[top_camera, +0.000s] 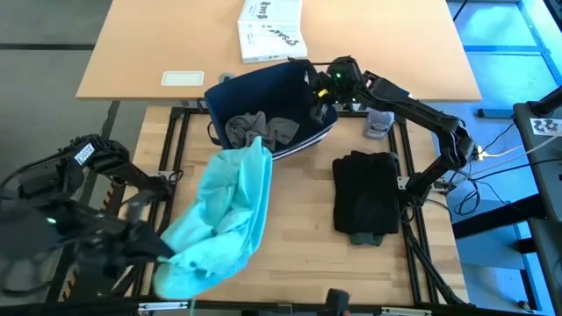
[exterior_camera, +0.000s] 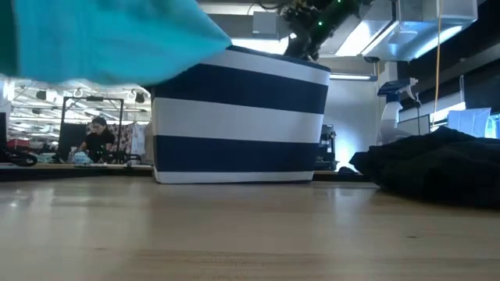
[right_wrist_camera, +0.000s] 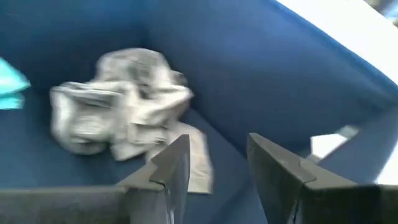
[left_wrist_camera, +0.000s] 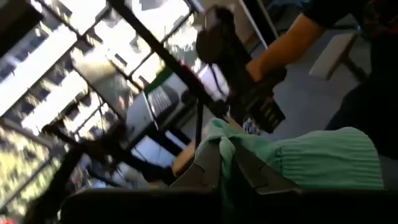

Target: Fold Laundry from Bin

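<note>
The navy bin (top_camera: 263,101) with white stripes (exterior_camera: 238,117) stands at the table's far middle. A crumpled grey garment (top_camera: 259,130) (right_wrist_camera: 121,118) lies on its floor. A teal garment (top_camera: 224,215) (exterior_camera: 101,35) stretches from the bin's near rim toward the near left, where my left gripper (top_camera: 165,248) (left_wrist_camera: 222,154) is shut on it. My right gripper (top_camera: 320,95) (right_wrist_camera: 217,163) stands open over the bin's far right corner, with the blue inside showing between its fingers. A folded black garment (top_camera: 364,202) (exterior_camera: 437,168) rests flat on the table at the right. My left gripper pinches a bunched fold of the teal garment (left_wrist_camera: 225,144) between its two fingers, near the garment's near left end. The cloth spreads out beyond the fingers (left_wrist_camera: 323,165). Its far end lies over the bin's near rim (top_camera: 257,151), and the low view shows it raised above the table. My right gripper: I cannot tell whether it touches the bin's rim.
A white printed box (top_camera: 272,31) and a pale card (top_camera: 183,79) lie on the far tabletop. A small clear container (top_camera: 379,123) stands right of the bin. A person's arm (left_wrist_camera: 292,37) shows beyond the left gripper. Bare wood lies between the teal and black garments.
</note>
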Robot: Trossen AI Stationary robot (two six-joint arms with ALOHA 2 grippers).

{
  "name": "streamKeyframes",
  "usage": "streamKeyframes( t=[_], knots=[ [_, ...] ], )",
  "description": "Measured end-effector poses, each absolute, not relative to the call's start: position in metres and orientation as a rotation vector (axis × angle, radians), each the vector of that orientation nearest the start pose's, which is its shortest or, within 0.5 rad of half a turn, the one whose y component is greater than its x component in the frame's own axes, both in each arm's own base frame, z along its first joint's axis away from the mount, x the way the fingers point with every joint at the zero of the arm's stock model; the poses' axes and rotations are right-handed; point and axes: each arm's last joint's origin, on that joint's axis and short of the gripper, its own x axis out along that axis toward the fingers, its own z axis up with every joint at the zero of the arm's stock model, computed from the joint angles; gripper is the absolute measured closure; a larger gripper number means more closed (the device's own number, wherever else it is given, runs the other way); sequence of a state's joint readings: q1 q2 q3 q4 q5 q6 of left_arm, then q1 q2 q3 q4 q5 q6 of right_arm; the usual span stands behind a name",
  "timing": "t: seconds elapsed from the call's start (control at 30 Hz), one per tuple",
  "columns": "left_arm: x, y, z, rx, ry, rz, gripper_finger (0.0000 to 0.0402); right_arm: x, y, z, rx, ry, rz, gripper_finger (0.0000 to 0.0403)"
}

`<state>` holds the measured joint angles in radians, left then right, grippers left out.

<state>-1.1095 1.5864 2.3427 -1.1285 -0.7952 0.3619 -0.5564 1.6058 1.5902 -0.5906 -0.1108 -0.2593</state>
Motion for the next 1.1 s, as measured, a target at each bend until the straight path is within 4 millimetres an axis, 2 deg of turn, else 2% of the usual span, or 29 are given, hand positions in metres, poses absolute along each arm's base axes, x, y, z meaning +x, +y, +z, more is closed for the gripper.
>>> streamKeyframes(
  t=[0.3, 0.5, 0.7, 0.83, 0.97, 1.1],
  knots=[
    [0.161, -0.21, 0.489, 0.46, 0.511, -0.229, 0.0398, 0.327, -0.14, 0.371, -0.128, 0.594, -0.189, 0.0244],
    [0.186, -0.21, 0.445, 0.369, 0.712, -0.168, 0.0394, 0.34, -0.101, 0.369, -0.171, 0.607, -0.07, 0.0244],
    [0.208, -0.212, 0.397, 0.259, 0.891, -0.162, 0.0392, 0.347, -0.054, 0.366, -0.238, 0.635, 0.079, 0.0244],
    [0.224, -0.215, 0.363, 0.176, 0.989, -0.257, 0.0397, 0.348, -0.028, 0.362, -0.267, 0.671, 0.15, 0.0244],
    [0.239, -0.212, 0.335, 0.089, 1.035, -0.318, 0.0397, 0.353, -0.014, 0.354, -0.364, 0.727, 0.141, 0.0244],
    [0.245, -0.208, 0.32, 0.058, 1.068, -0.33, 0.0398, 0.365, -0.014, 0.336, -0.475, 0.815, 0.027, 0.0244]
  ],
)
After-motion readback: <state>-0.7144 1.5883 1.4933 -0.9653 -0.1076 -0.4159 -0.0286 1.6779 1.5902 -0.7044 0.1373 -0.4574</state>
